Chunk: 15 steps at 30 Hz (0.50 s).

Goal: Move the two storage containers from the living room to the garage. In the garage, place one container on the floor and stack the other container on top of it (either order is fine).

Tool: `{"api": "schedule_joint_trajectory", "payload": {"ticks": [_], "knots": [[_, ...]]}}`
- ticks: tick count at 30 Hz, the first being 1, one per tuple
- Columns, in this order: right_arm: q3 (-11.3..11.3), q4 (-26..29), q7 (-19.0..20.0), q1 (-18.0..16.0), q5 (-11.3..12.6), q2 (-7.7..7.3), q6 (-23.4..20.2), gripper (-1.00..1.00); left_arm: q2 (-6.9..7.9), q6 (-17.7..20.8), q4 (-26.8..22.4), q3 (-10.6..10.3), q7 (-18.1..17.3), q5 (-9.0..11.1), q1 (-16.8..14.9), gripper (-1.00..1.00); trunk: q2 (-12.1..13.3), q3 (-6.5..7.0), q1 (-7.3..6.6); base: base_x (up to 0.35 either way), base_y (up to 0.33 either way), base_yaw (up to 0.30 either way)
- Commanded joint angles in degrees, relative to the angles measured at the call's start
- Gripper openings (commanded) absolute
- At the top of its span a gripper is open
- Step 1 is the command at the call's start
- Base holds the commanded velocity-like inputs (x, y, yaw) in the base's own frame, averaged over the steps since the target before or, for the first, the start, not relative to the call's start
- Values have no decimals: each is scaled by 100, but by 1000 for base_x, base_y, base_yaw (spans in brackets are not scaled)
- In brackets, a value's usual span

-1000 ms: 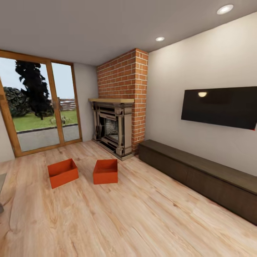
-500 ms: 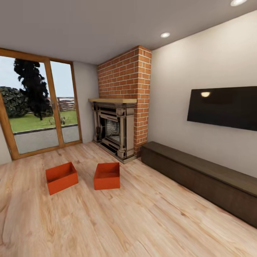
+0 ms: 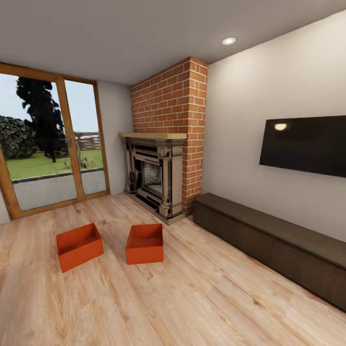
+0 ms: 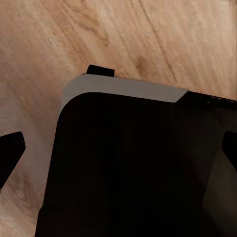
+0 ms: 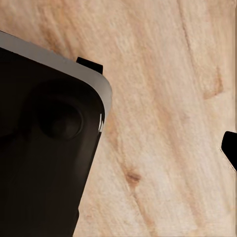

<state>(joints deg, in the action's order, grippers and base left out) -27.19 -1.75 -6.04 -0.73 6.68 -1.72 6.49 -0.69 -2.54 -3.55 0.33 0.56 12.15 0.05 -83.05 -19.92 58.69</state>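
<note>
Two orange-red lidless rectangular bins (image 3: 80,246) (image 3: 144,243) at 11 o'clock on light wood plank floor (image 3: 192,298); approach squarely, stop close. Pincers' state: cannot tell.

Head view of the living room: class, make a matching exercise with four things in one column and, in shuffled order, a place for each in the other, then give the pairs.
Things:
1. two storage containers
2. television
3. fireplace
4. glass doors

Places:
A. mounted on the pale wall above the long dark cabinet
B. at the foot of the brick chimney
C. side by side on the wood plank floor, apart from each other
D. in the far wall, looking onto a lawn

Pairs: 1-C, 2-A, 3-B, 4-D
</note>
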Motion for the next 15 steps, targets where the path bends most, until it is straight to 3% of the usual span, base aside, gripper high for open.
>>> {"api": "schedule_joint_trajectory", "payload": {"ticks": [1,15], "knots": [[-49,-18,-3,-7,57,0,34,100,-1,-10,-5,1,6,33,2,100,-3,-6,4,322,76,0],[-49,-18,-1,-7,53,-4,10,100,-1,-10,-5,2,6,40,0,100,-3,-6,4,322,79,0]]}}
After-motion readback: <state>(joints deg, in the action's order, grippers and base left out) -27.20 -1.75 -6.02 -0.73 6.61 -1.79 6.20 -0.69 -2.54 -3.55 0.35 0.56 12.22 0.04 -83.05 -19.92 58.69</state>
